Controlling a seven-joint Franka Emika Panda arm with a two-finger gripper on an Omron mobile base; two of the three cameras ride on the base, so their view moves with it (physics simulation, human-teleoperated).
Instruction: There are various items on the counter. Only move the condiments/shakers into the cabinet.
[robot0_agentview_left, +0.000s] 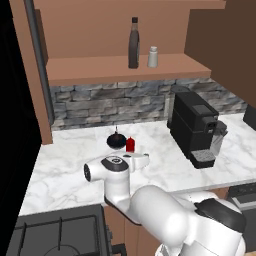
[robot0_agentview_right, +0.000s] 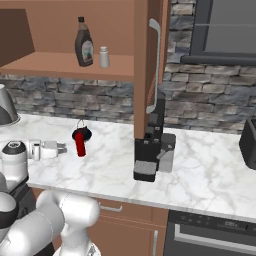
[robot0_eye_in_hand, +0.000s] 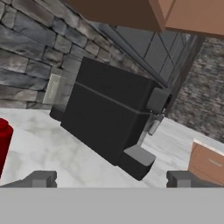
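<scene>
Dark brown bottle (robot0_agentview_left: 133, 44) and pale shaker (robot0_agentview_left: 153, 57) on cabinet shelf (robot0_agentview_left: 100, 67); gripper (robot0_eye_in_hand: 111, 179) wide open, empty

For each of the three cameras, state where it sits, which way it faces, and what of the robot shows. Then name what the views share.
Left base view: behind the arm, on its left, looking forward and down at the counter and cabinet; white arm at lower right.
Right base view: behind, on its right, facing the same way; arm at lower left, open claw near the red bottle.
Hand view: on the hand, looking along the claw at the coffee machine; two dark finger tips at the bottom.
Shared: all three show the red bottle and coffee machine.
</scene>
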